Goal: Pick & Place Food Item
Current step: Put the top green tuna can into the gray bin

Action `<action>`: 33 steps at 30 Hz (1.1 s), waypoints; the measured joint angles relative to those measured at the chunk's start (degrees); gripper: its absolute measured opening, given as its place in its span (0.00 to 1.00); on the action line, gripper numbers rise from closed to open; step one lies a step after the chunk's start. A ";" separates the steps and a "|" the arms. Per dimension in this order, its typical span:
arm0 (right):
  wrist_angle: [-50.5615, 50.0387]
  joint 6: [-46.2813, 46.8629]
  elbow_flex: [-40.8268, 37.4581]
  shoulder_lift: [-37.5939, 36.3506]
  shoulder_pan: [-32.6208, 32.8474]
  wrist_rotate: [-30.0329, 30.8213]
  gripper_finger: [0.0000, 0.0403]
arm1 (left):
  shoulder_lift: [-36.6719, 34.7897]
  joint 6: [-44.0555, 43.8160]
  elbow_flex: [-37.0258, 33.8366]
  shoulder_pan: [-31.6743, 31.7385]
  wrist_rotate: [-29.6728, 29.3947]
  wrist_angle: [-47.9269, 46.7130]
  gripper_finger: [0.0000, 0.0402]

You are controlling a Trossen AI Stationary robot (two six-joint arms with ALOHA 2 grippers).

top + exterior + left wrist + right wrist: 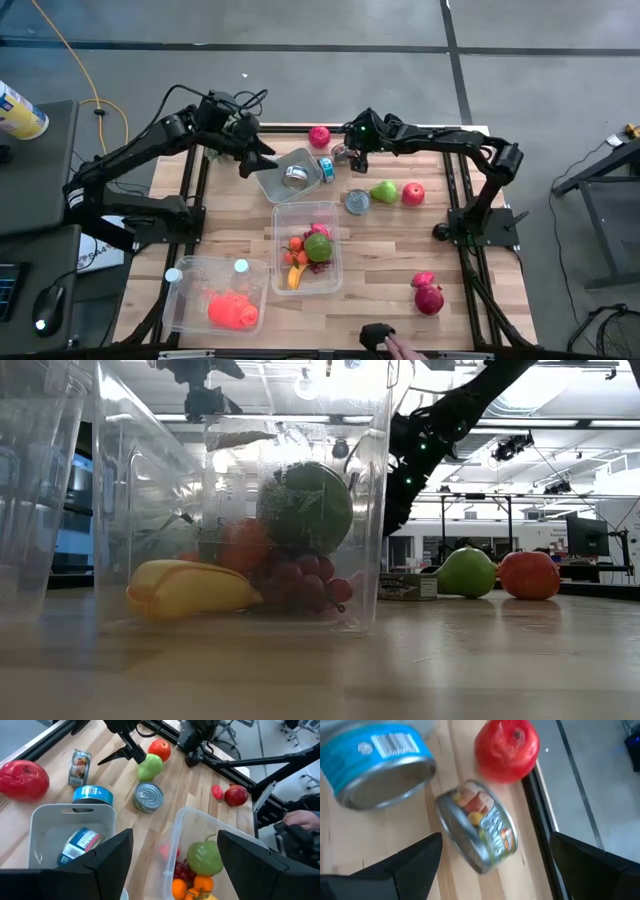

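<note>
High view: wooden worktop (390, 250) with both arms reaching in toward its far middle. Left gripper (262, 160) hangs over the far left corner of the grey bin (290, 175), jaws spread, nothing between them. Left wrist view shows one can (79, 845) lying inside that bin.

Right gripper (350, 152) hovers near the far edge, jaws spread wide and empty. Right wrist view: directly below them sits a silver can with a fruit label (480, 825), tilted on its edge. Just beside it lie a blue-labelled can (382, 762) on its side and a red pomegranate (507, 750) at the worktop edge; whether these touch the silver can I cannot tell.

Other items, high view:
- plain silver can (357, 202), upright, between grey bin and green pear (384, 191)
- red apple (413, 194) just beside the pear
- clear tub (307, 245) near centre holding a green fruit, grapes, oranges and a banana
- second clear tub (218, 295) at the near left with a red item inside
- two dark red fruits (427, 293) near the right front.

A person's hand (405, 347) shows at the near edge.
</note>
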 joint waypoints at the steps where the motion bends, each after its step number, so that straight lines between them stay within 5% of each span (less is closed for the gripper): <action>1: 0.65 0.10 0.00 0.00 0.00 -0.29 0.88 | 0.00 0.52 0.00 0.72 1.07 0.02 0.70; 13: 3.77 -8.50 -0.02 4.39 -0.15 -0.09 0.88 | -0.04 2.25 0.00 9.15 8.90 -0.55 0.70; 23: 6.39 -8.73 0.04 8.30 -0.10 -1.04 0.87 | -0.04 1.92 0.02 10.02 9.08 -0.53 0.70; 28: 6.27 -8.66 0.02 9.53 0.98 3.46 0.73 | -0.04 1.85 0.02 10.02 9.63 -0.61 0.70; 33: 6.47 -8.54 0.02 9.51 2.71 8.62 0.49 | -0.04 1.81 0.02 10.02 9.67 -0.63 0.70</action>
